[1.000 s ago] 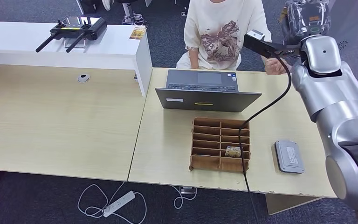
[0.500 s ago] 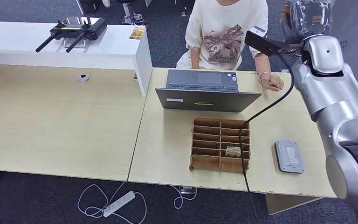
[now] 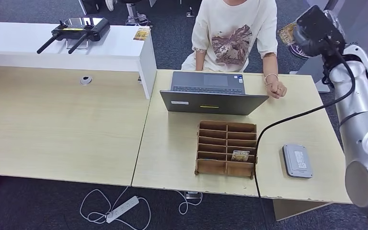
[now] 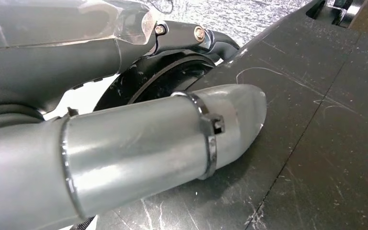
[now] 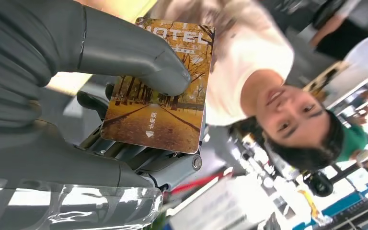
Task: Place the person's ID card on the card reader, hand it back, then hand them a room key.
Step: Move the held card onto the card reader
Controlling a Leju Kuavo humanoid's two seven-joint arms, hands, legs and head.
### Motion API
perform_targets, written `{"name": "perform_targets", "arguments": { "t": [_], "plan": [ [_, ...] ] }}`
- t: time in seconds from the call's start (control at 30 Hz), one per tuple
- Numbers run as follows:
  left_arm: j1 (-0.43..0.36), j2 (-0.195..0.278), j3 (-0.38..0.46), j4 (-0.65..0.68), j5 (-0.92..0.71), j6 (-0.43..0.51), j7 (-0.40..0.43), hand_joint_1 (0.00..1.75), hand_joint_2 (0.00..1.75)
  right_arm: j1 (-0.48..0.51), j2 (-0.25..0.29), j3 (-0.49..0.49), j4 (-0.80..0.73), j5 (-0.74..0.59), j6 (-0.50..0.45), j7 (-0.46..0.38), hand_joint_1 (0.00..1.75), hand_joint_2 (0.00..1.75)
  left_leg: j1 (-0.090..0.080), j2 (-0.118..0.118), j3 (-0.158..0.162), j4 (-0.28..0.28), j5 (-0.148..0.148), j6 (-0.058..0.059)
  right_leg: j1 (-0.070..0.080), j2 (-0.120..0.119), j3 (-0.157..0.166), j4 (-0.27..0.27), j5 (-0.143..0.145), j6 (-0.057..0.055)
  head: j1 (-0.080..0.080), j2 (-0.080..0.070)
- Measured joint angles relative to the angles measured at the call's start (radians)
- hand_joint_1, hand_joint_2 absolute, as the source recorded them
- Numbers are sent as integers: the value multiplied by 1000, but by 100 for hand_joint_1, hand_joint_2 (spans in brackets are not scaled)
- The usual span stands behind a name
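My right hand (image 3: 316, 28) is raised at the far right, beyond the desk's back edge. It pinches a hotel room key card (image 5: 159, 103) printed with autumn trees, thumb (image 5: 134, 57) on its face and fingers behind. The card's edge (image 3: 286, 33) points toward the seated person (image 3: 234, 36), whose hand (image 3: 275, 89) rests on the desk by the laptop. The grey card reader (image 3: 297, 160) lies flat on the desk's right side with nothing on it. Another card (image 3: 239, 155) sits in a wooden slot rack (image 3: 226, 128). My left hand (image 4: 124, 33) hangs low with nothing in it.
An open laptop (image 3: 213, 94) stands between the rack and the person. A black cable (image 3: 287, 120) runs from my right arm across the desk. A white counter (image 3: 67, 48) with a controller (image 3: 79, 28) stands at the back left.
My right arm has swung outward to the right and turned, keeping the card at the far right. The person's hand has come down onto the desk beside the laptop.
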Motion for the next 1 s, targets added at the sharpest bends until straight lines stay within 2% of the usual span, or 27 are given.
{"name": "perform_targets", "arguments": {
  "t": [0.13, 0.23, 0.43, 0.57, 0.73, 1.0],
  "plan": [
    [2, 1, 0, 0, 2, 4, -3, 0, 0, 40, -39, -29, -38, -169, 108, -21, 175, 175, 0, 0, 0, 0, 0, 0, 0, 0, 0, 0, 0, 0, 0, 0],
    [2, 1, 1, 0, 4, 6, -3, 0, 0, 81, -76, -30, -72, -320, 224, -22, 175, 175, 0, 0, 0, 0, 0, 0, 0, 0, 0, 0, 0, 0, 0, 0],
    [5, 1, 0, 0, 12, 12, -2, 0, 0, 176, -172, -5, -153, -591, 375, 48, 175, 175, 0, -1, 0, 0, 0, 0, 0, -1, 0, 0, 0, 0, 0, 0],
    [6, 1, 0, 0, 15, 15, -2, 0, 0, 239, -239, 21, -200, -711, 412, 87, 175, 175, 0, 0, -1, 0, -1, 1, 0, -1, 0, 0, 0, 0, 0, 0],
    [6, 1, 0, 0, 18, 16, -1, 0, 0, 286, -291, 42, -234, -778, 425, 95, 175, 175, 0, 0, 0, 0, -1, 1, 0, -1, 0, 0, 0, 0, 0, 0],
    [7, 1, 0, 0, 24, 18, 8, 0, 0, 422, -387, 49, -321, -996, 502, 117, 175, 175, 0, -1, -1, 0, -1, 1, 0, -2, 0, 0, 0, 0, 0, 0]
  ]
}}
